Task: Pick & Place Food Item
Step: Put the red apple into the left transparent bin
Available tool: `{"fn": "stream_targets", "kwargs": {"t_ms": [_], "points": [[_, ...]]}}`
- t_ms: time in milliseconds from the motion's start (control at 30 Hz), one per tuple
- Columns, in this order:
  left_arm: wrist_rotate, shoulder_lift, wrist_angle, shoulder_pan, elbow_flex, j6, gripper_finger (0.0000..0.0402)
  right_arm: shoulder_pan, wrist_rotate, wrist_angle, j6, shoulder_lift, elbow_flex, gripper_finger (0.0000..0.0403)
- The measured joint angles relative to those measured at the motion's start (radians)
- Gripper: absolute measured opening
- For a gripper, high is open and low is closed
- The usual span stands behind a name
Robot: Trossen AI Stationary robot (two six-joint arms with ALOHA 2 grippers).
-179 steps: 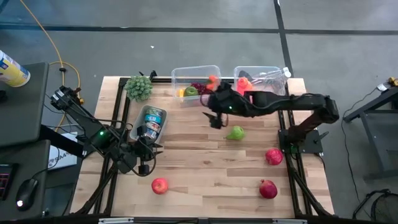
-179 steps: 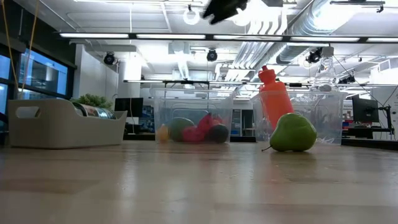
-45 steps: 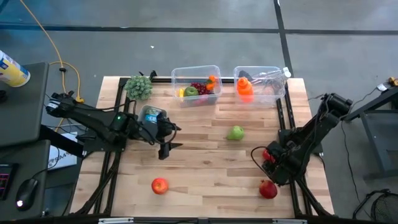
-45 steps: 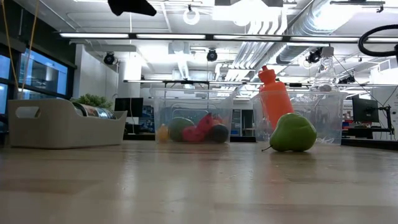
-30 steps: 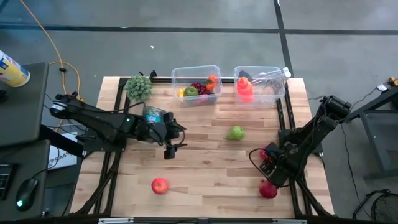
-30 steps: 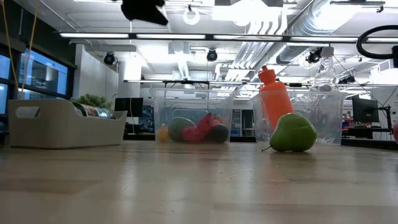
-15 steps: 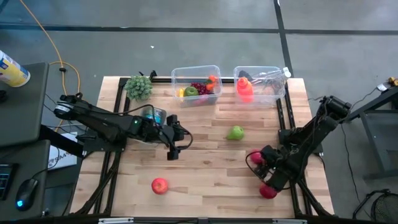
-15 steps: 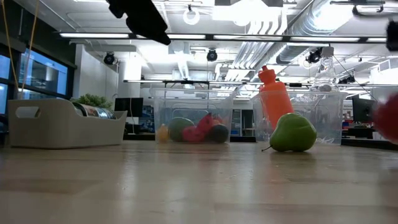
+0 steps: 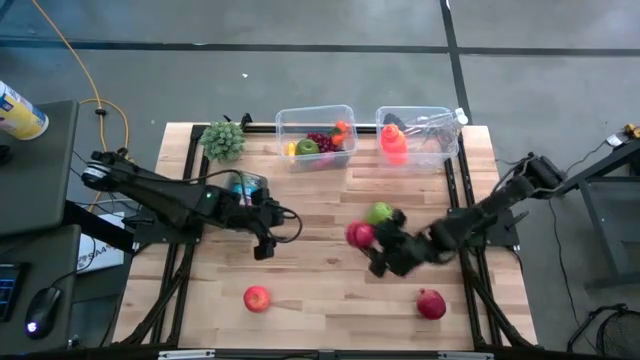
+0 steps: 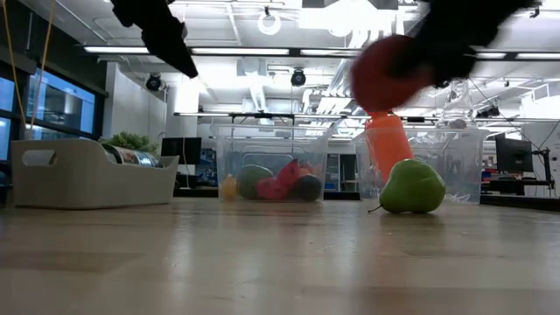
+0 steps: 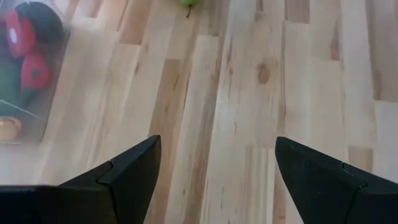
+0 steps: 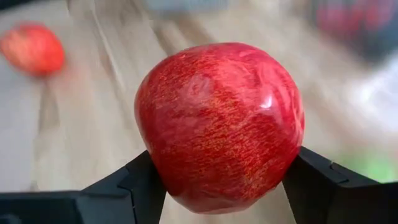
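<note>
- Right end effector [image 9: 368, 243] clamped on a red apple [image 9: 359, 235], held above the table [image 9: 320, 290] mid-board; fingers press both its sides.
- Green pear [image 9: 379, 213] just beside the held apple, on the bin side.
- Clear fruit bin [image 9: 316, 137] beyond the pear.
- Second apple [image 9: 257, 297] and pomegranate [image 9: 431, 304] lie well apart on the near side.
- Left end effector [image 9: 268, 240] hangs spread wide, holding nothing, beside the can tray [image 10: 87, 173].

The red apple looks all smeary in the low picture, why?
In the low view the red apple is streaked with motion blur while the green pear stays sharp; in the right wrist view the apple is crisp between the right gripper fingers, background blurred.
</note>
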Motion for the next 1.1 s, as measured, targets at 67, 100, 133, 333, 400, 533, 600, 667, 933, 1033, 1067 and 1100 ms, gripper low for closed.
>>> {"fn": "stream_targets", "kwargs": {"t_ms": [67,100,133,333,400,533,600,667,933,1033,1067,1100], "points": [[-0.002,-0.004,-0.001,-0.011,0.0,0.001,0.0306,-0.069,-0.004,0.13,-0.181,0.0,0.005,0.0239],[-0.002,-0.004,-0.002,-0.016,0.0,0.008,0.0306,-0.104,-0.01,0.196,-0.269,0.0,0.009,0.0238],[-0.002,-0.004,-0.004,-0.022,0.0,0.02,0.0306,-0.139,-0.015,0.255,-0.347,0.0,0.015,0.0238],[-0.02,-0.014,-0.028,-0.041,0.0,0.05,0.0306,-0.356,-0.089,0.357,-0.607,0.0,0.098,0.0242],[-0.025,-0.028,-0.048,-0.041,0.0,0.05,0.0306,-0.439,-0.134,0.358,-0.643,0.0,0.126,0.0242],[-0.025,-0.059,-0.081,-0.039,0.0,0.05,0.0306,-0.612,-0.244,0.378,-0.673,0.03,0.172,0.024],[-0.025,-0.074,-0.088,-0.04,0.0,0.049,0.0306,-0.696,-0.311,0.422,-0.671,0.07,0.174,0.0244],[-0.025,-0.086,-0.088,-0.04,0.0,0.049,0.0306,-0.764,-0.371,0.49,-0.672,0.128,0.175,0.0254],[-0.024,-0.1,-0.123,-0.044,0.0,0.013,0.0306,-0.882,-0.386,0.665,-0.693,0.283,0.173,0.0327],[-0.023,-0.1,-0.125,-0.053,0.0,-0.008,0.0306,-0.883,-0.385,0.66,-0.696,0.29,0.172,0.035],[-0.023,-0.1,-0.128,-0.057,0.0,-0.01,0.0306,-0.882,-0.386,0.665,-0.697,0.29,0.172,0.0356],[-0.023,-0.1,-0.13,-0.062,0.0,-0.01,0.0306,-0.882,-0.386,0.67,-0.696,0.289,0.173,0.0361]]}}
